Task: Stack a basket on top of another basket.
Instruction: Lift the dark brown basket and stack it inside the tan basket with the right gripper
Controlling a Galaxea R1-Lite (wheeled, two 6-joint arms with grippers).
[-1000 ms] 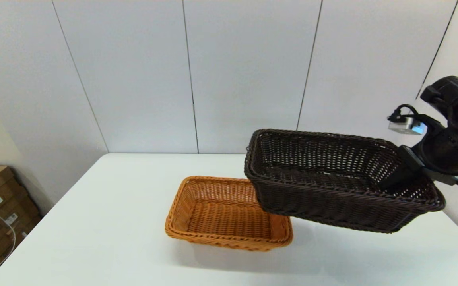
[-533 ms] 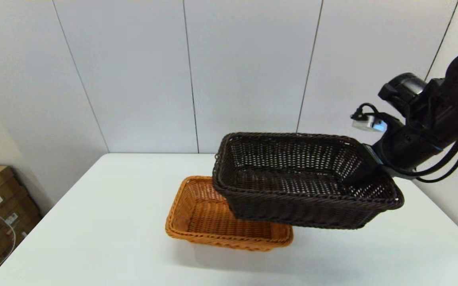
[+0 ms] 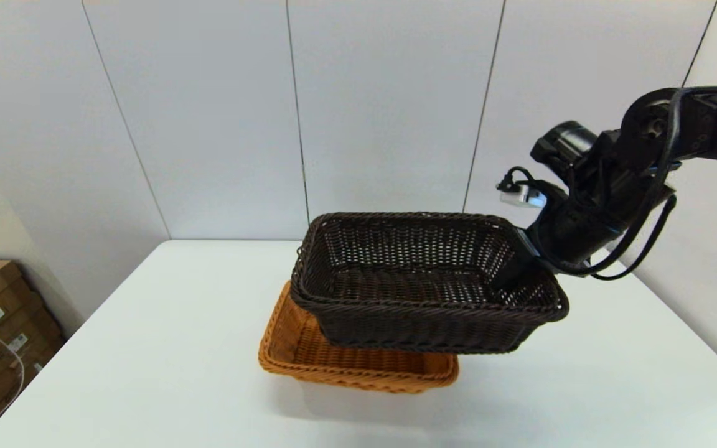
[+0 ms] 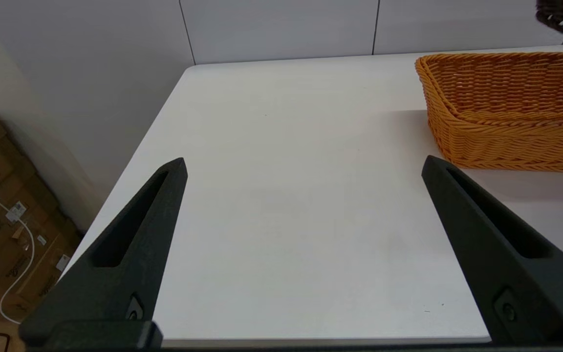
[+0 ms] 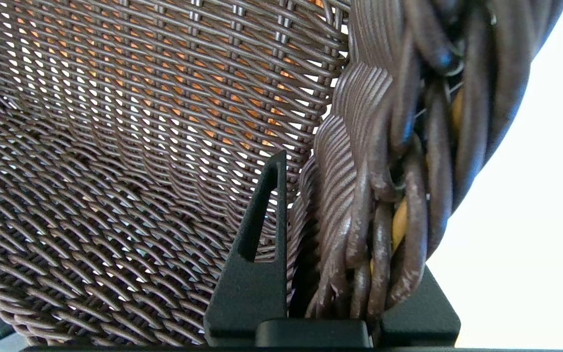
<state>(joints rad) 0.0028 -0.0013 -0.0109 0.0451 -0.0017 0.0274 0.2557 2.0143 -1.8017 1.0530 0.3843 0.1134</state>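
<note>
So the right pincer point(image 3: 516, 269) was clamped on the right-hand short rim of the dark brown basket point(image 3: 421, 283), one finger point(image 5: 257, 244) inside the weave and the other hidden behind the rolled rim. That basket hung in the air, roughly level, above the orange basket point(image 3: 309, 348) and offset a bit toward the right, covering most of it. The orange one sat flat on the white bench point(image 3: 147, 348). The left pincer point(image 4: 303, 168) was parked low near the bench's left front, fingers spread wide with nothing between them, orange basket off to its right.
</note>
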